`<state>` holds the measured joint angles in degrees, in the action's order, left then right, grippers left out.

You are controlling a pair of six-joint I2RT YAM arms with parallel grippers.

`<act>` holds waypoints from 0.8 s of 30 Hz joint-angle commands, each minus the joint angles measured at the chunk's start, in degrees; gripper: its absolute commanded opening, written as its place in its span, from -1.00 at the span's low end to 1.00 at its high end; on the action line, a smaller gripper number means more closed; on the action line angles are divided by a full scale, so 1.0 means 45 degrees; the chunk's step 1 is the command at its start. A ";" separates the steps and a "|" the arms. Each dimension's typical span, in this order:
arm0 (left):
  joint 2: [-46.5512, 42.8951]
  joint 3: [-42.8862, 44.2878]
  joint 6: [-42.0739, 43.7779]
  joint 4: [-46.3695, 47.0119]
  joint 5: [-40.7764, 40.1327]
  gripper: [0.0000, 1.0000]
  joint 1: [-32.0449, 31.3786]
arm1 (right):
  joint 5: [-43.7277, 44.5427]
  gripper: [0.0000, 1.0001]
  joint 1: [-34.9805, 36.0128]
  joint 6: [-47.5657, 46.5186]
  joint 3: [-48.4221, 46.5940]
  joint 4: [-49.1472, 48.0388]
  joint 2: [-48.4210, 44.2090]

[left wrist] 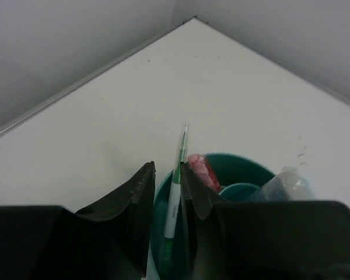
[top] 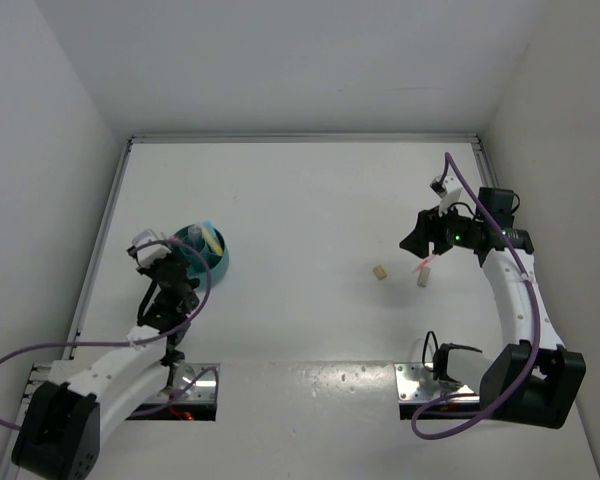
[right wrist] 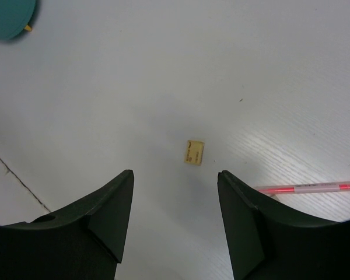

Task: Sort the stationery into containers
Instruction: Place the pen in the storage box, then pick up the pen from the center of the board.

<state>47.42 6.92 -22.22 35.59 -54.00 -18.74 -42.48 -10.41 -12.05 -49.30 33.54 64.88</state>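
The teal holder (top: 216,262) stands at the left of the table, with a yellow marker (top: 213,240) and other pens in it. My left gripper (top: 183,272) hovers over its near rim. In the left wrist view the gripper (left wrist: 166,166) is slightly open. A thin green-and-clear pen (left wrist: 176,186) stands between the fingers, its lower end down in the holder (left wrist: 245,166), leaning against the right finger (left wrist: 192,192). A pink marker (left wrist: 202,170) sits in the holder too. My right gripper (top: 412,240) (right wrist: 175,174) is open and empty above the table. A thin pink pen (right wrist: 309,188) (top: 421,264) lies just to its right.
A small yellow block (right wrist: 194,152) (top: 379,272) lies on the table ahead of the right gripper. A small pale piece (top: 424,279) lies beside the pink pen. The holder's edge shows far off in the right wrist view (right wrist: 9,17). White walls enclose the table on three sides.
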 commanded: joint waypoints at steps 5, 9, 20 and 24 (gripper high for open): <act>-0.3932 0.2675 -0.1797 -0.5598 -0.0949 -0.38 -0.0132 | -0.0384 0.20 -0.0068 -0.0271 -0.0334 -0.0012 -0.0141; -0.4325 0.3965 -0.2190 -0.7848 0.0214 -0.53 -0.0132 | -0.0249 0.20 -0.0068 -0.0271 -0.0334 -0.0012 -0.0141; 0.3207 1.1078 0.0266 -1.3220 1.1959 -0.16 -0.1809 | 0.7710 0.77 -0.0068 0.1819 -0.0627 -0.1477 0.0639; 0.3505 1.1197 0.0951 -1.3222 1.1944 0.37 -0.3001 | 0.8326 0.46 -0.0205 0.2053 -0.0861 -0.0659 0.1712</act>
<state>64.10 56.05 -22.31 -18.90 -6.92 -29.50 -13.45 -10.76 -5.50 -50.87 29.82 70.06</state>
